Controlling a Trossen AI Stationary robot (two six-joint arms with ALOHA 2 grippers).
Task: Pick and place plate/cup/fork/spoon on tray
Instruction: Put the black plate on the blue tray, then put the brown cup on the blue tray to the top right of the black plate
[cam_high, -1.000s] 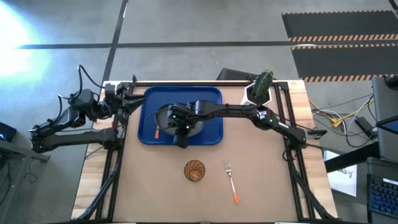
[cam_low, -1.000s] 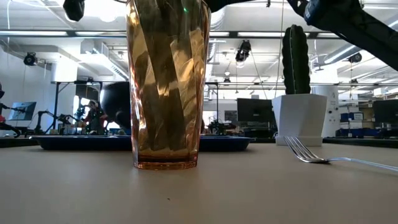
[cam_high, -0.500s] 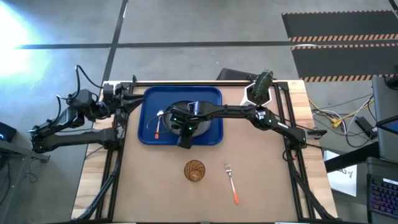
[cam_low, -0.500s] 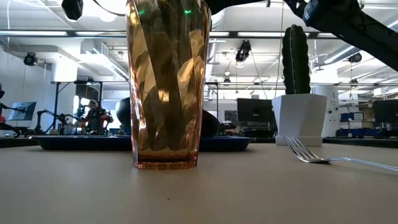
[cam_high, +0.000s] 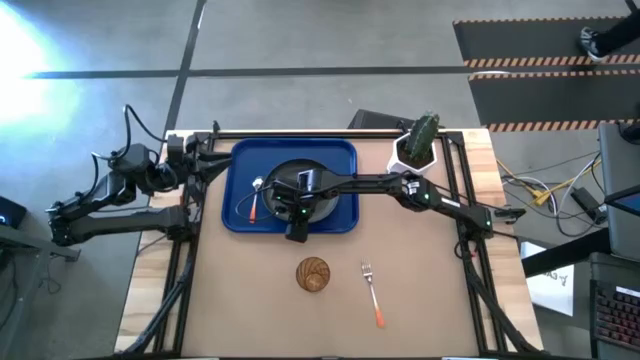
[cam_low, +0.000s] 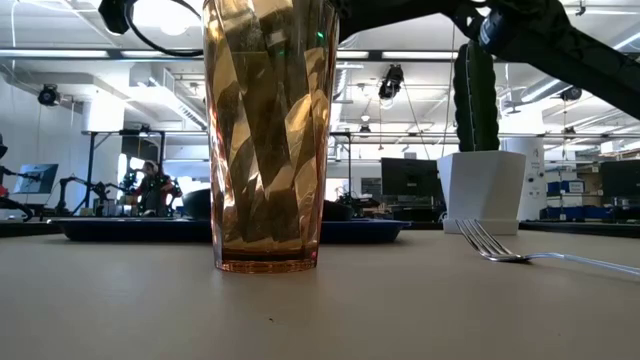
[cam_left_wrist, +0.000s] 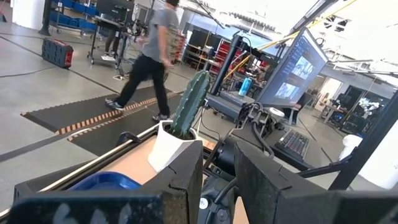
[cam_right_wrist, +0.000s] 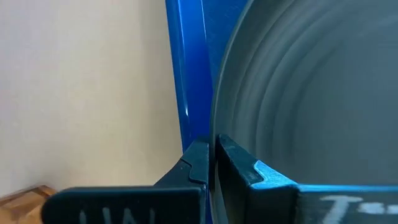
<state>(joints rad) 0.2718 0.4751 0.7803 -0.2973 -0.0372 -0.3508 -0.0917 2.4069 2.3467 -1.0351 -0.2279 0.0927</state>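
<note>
The black plate (cam_high: 300, 188) lies about level in the blue tray (cam_high: 238, 215), with my right gripper (cam_high: 298, 218) shut on its near rim. The orange-handled spoon (cam_high: 255, 198) lies in the tray's left part. The amber cup (cam_high: 313, 273) stands upright on the table near of the tray, and it fills the low view (cam_low: 265, 140). The fork (cam_high: 372, 293) lies to the cup's right. My left gripper (cam_left_wrist: 217, 180) waits open and empty at the table's far left. My right gripper pinches the plate's raised rim (cam_right_wrist: 219, 127) between its two fingers, at the plate's near edge. The fingers (cam_right_wrist: 198, 163) come from the table's right side, slanting down. The plate sits about level, low over the tray's floor.
A white pot with a green cactus (cam_high: 418, 143) stands at the table's far right. The tray's near rim (cam_right_wrist: 189, 93) runs just beside my right fingers. Bare table lies near of the tray on the left. A person walks in the room beyond.
My right gripper has gone down toward the tray with the plate. The plate was held tipped up above the tray and now lies about level in it. The gripper stays shut on the rim.
</note>
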